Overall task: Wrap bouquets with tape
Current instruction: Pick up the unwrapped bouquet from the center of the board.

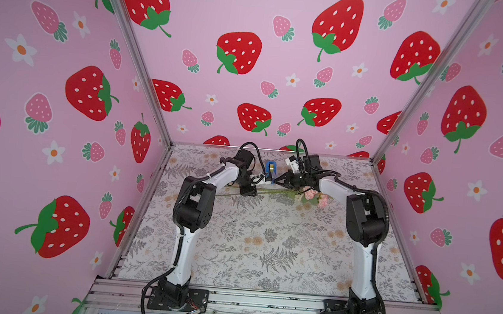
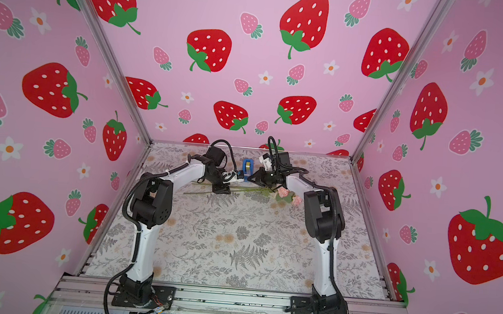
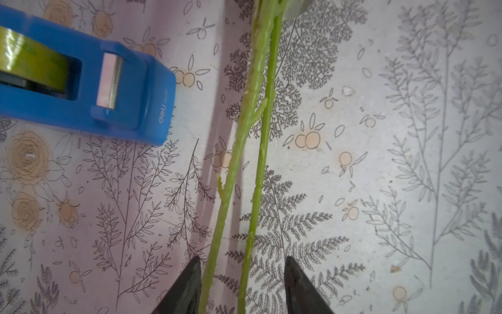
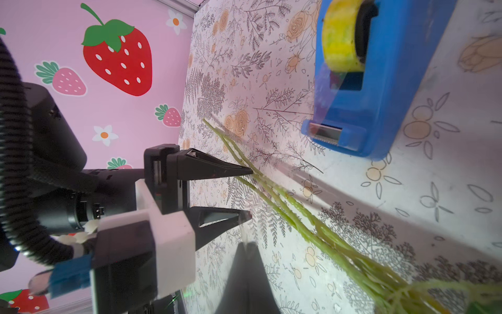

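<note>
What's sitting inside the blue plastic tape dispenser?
Yellowish roll of clear tape on a dark hub, strip running to the cutter. Walls of the blue dispenser hide the roll's lower part.

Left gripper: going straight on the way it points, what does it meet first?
Pointing down, the left gripper would likely take the thin green flower stems between its open jaws and stop on the floral-printed table, though it may clip a stem first.
</note>
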You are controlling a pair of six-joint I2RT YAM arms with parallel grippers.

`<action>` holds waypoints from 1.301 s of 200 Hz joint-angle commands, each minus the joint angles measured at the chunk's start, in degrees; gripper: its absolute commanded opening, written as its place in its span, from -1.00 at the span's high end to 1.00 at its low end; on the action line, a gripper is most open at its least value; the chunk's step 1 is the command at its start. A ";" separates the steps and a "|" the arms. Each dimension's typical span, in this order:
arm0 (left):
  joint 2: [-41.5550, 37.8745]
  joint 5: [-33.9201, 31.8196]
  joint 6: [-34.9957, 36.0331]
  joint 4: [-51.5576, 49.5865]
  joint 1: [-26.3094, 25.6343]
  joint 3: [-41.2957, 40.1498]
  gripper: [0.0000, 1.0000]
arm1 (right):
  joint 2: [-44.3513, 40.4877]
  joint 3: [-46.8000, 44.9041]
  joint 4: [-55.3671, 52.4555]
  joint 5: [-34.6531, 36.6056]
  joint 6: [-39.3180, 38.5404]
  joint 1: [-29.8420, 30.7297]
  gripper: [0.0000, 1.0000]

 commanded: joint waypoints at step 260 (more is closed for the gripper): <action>7.22 1.87 7.24 -4.37 -0.21 1.90 0.11 | 1.97 3.28 -12.30 -1.70 -7.51 -0.66 1.00</action>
